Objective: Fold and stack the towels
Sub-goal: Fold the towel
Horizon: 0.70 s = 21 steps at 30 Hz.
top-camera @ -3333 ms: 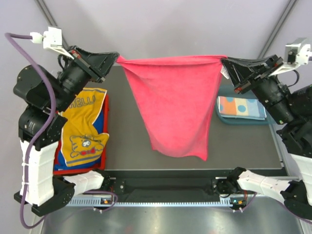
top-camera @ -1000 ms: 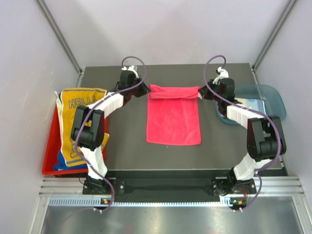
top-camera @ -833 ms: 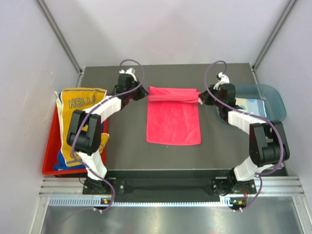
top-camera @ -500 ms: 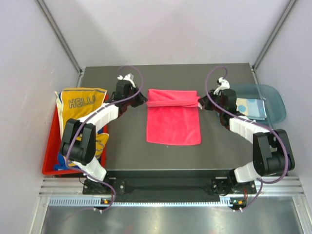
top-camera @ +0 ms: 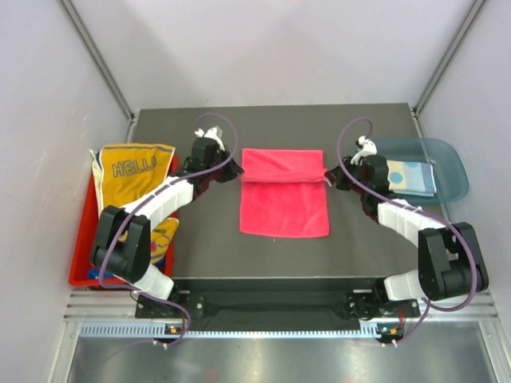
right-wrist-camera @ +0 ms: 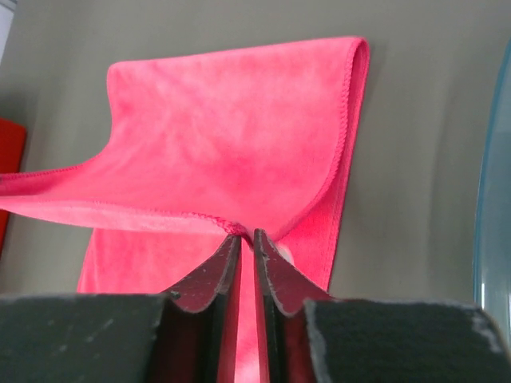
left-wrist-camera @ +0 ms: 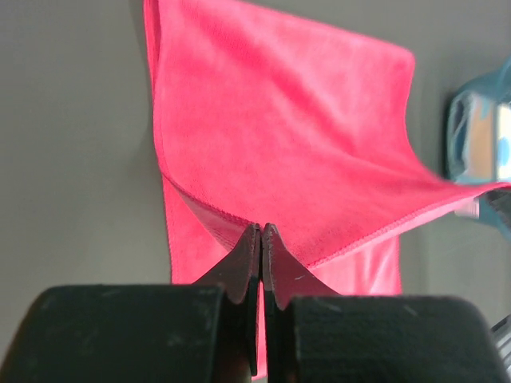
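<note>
The hot pink towel point(top-camera: 283, 199) lies in the middle of the table, its far part turned over toward the near edge. My left gripper point(top-camera: 232, 173) is shut on the towel's left corner, seen in the left wrist view point(left-wrist-camera: 262, 227). My right gripper point(top-camera: 330, 177) is shut on the right corner, seen in the right wrist view point(right-wrist-camera: 246, 236). The held edge hangs between them well above the lower layer point(left-wrist-camera: 263, 128) point(right-wrist-camera: 239, 152). The yellow "HELLO" towel point(top-camera: 132, 179) lies in the red tray. The light blue dotted towel point(top-camera: 413, 175) lies folded in the teal bin.
The red tray point(top-camera: 80, 275) stands at the table's left edge. The translucent teal bin point(top-camera: 447, 163) stands at the right, its rim also in the right wrist view point(right-wrist-camera: 499, 199). Grey walls and metal posts close in the back and sides.
The towel was held up spread in the air, then laid flat. Both grippers have since drawn its far edge toward the near side, folding it over the lower layer.
</note>
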{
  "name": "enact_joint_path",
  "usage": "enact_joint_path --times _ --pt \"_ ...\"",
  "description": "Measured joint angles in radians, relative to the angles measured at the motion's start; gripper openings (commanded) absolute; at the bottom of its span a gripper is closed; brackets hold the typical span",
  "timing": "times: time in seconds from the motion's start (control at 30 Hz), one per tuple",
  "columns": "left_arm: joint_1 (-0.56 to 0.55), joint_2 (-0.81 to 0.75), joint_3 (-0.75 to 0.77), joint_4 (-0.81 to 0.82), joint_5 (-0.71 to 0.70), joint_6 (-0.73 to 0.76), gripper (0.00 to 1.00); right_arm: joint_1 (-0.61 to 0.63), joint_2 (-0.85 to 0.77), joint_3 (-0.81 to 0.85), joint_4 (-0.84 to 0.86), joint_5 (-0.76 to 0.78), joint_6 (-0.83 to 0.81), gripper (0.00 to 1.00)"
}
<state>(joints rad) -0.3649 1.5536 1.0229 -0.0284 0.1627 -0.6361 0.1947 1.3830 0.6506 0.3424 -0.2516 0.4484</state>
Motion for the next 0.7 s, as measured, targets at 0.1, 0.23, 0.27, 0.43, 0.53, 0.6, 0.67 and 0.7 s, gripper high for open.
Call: enact_joint_path --times 0.1,0.23,0.27,0.43,0.53,0.6,0.67,0.7 --pt "-0.025 0.002 -0.043 -0.016 -0.003 0.005 0.00 0.000 -0.011 -0.034 -0.003 0.000 0.001 0.22" --pt "-0.058 0.032 -0.062 -0.031 -0.003 0.007 0.00 0.001 -0.019 -0.063 -0.034 -0.002 0.000 0.26" --pt "-0.064 0.042 -0.069 -0.031 -0.004 0.007 0.00 0.001 -0.021 -0.064 -0.046 -0.002 0.001 0.26" --pt "-0.083 0.076 -0.121 -0.042 -0.023 0.007 0.00 0.008 -0.049 -0.065 -0.115 0.009 0.003 0.33" --pt "-0.088 0.079 -0.139 -0.047 -0.032 0.006 0.00 0.040 -0.053 -0.042 -0.190 0.047 0.008 0.33" --pt "-0.089 0.080 -0.146 -0.046 -0.037 0.006 0.00 0.080 -0.052 -0.013 -0.240 0.085 0.009 0.33" --pt "-0.090 0.082 -0.151 -0.047 -0.042 0.006 0.00 0.129 -0.044 0.029 -0.282 0.131 0.009 0.34" --pt "-0.090 0.084 -0.151 -0.046 -0.045 0.006 0.00 0.151 -0.034 0.055 -0.301 0.151 0.010 0.34"
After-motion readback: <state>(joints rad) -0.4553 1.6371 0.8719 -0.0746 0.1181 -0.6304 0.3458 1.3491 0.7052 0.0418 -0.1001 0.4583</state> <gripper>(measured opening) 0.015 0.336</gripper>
